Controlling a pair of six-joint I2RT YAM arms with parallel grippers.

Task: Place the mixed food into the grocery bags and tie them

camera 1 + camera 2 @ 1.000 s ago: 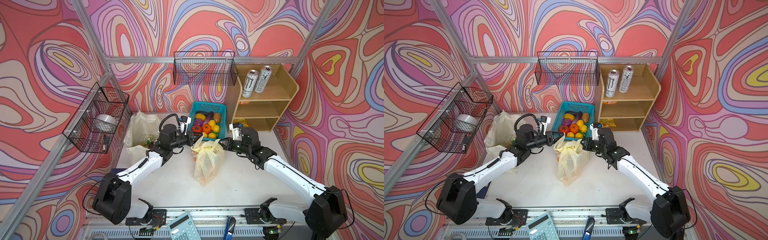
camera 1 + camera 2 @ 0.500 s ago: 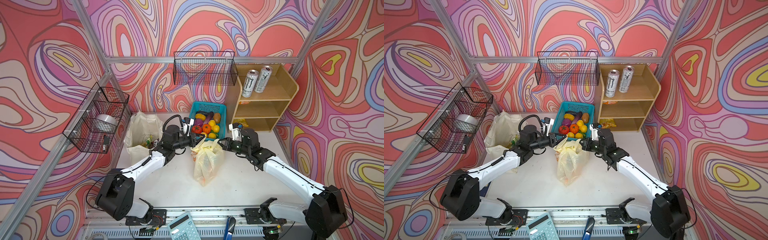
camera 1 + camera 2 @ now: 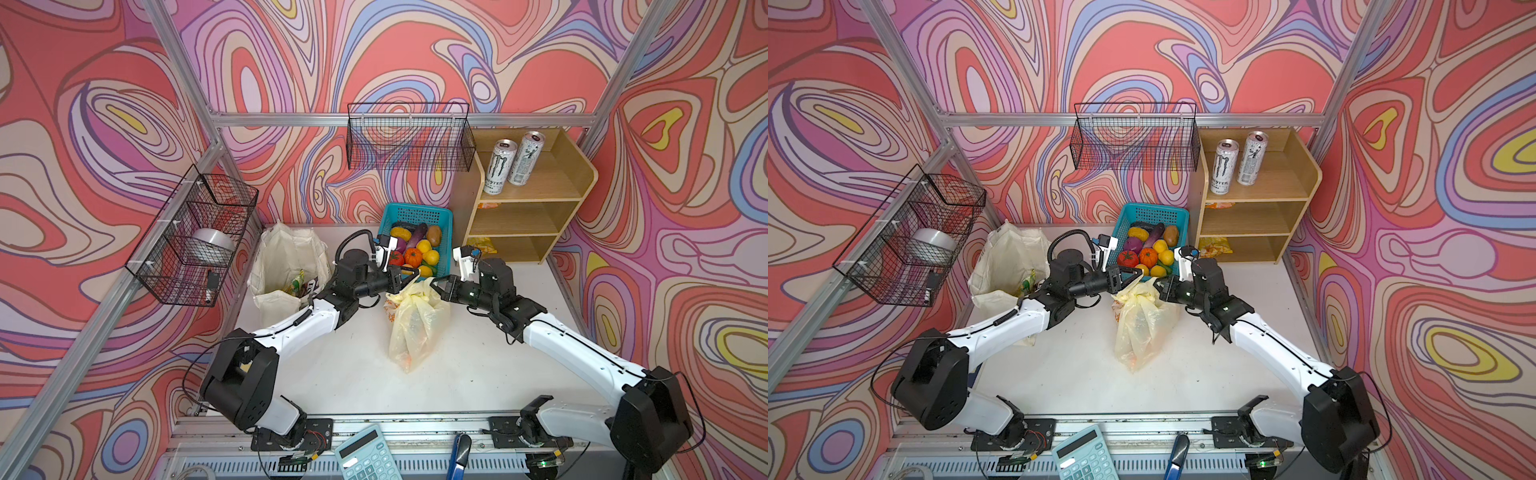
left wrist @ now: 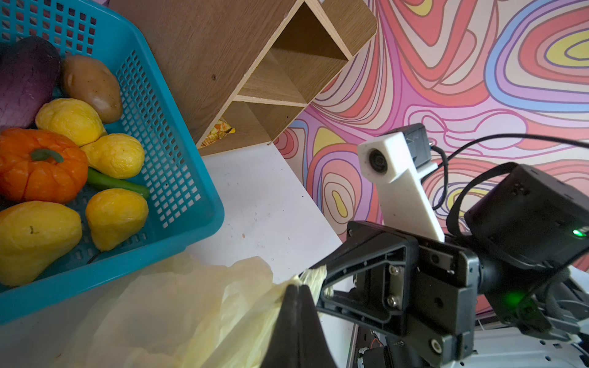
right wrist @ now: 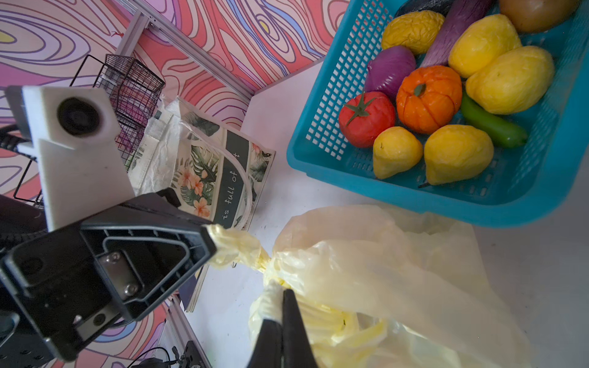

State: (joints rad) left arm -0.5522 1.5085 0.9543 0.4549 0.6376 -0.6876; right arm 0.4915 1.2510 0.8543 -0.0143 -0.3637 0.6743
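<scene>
The pale-yellow plastic grocery bag (image 3: 415, 328) (image 3: 1142, 324) stands mid-table, its handles held close together at the top. My left gripper (image 3: 413, 274) (image 4: 298, 288) is shut on one twisted handle (image 5: 236, 248). My right gripper (image 3: 434, 284) (image 5: 282, 291) is shut on the other handle, close beside the left. The cream canvas tote (image 3: 286, 262) stands at the back left with snack packets (image 3: 297, 284) inside. Loose mixed food lies in the teal basket (image 3: 444, 249): tomato (image 5: 366, 119), lemons (image 5: 455, 153), eggplant (image 5: 390, 68), potato (image 4: 90, 87).
A wooden shelf unit (image 3: 536, 195) at the back right holds two drink cans (image 3: 513, 164) and a snack packet (image 3: 482, 245) on its lowest level. Wire baskets hang on the left wall (image 3: 195, 237) and back wall (image 3: 409, 137). A calculator (image 3: 368, 455) lies at the front edge.
My left arm has reached further right towards the bag's top, bringing its handle closer to the right gripper. The right arm has barely moved.
</scene>
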